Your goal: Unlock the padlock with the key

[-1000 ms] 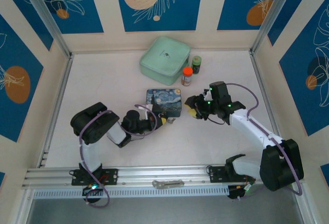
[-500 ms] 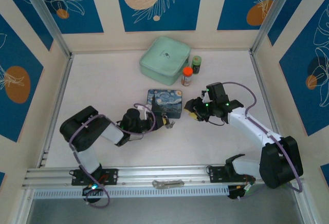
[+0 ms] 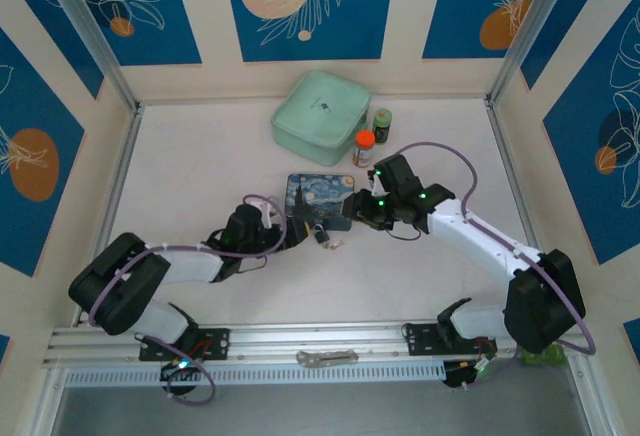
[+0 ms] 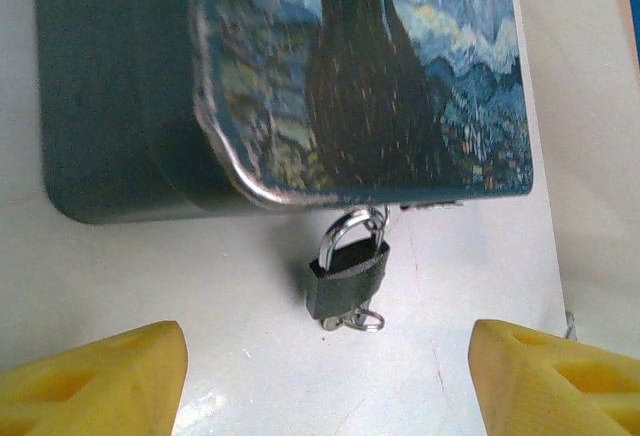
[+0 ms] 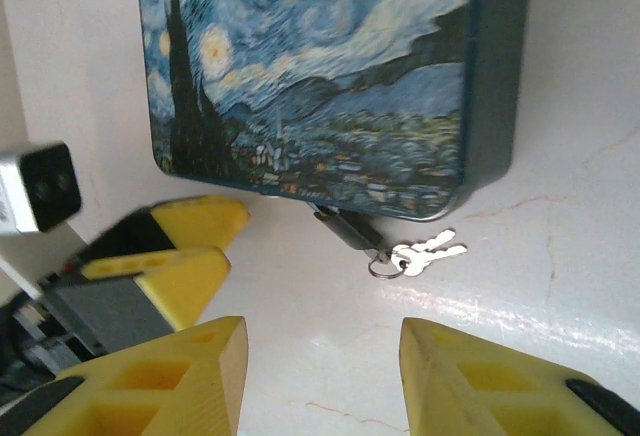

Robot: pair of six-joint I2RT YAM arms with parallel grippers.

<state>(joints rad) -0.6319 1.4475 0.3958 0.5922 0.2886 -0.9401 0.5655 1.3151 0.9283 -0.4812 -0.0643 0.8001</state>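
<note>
Padlock: the padlock (image 4: 347, 278) lies on the white table (image 4: 480, 246), touching the near edge of the Starry Night tin (image 4: 380, 76). Its silvery shackle is hooked through the tin's clasp, and both shackle legs appear to run into the dark body.
Key: the key (image 5: 428, 251) lies flat on the table on a small ring at the padlock's bottom end, splayed beside a second key. Neither key sits in the keyhole.
Left gripper: the left gripper (image 4: 328, 361) is low over the table and aimed at the padlock. Its yellow fingers are wide apart with nothing between them, and the padlock lies just ahead of the gap, untouched.
Right gripper: the right gripper (image 5: 320, 346) hovers by the tin's near right corner. Its fingers are spread and empty, and the padlock and key lie ahead of them without contact.
Change, left arm: half a second ago its fingers were right at the padlock. They have since drawn back a little, and the arm has sunk flatter with its elbow swung out to the left.
Change, right arm: the wrist has shifted left, closer to the tin.
Unchanged: the tin, the mint-green case (image 3: 320, 116), the orange-capped bottle (image 3: 364, 148), the dark bottle (image 3: 382, 123) and the flat silver metal piece (image 3: 325, 358) on the front rail sit where they were.
</note>
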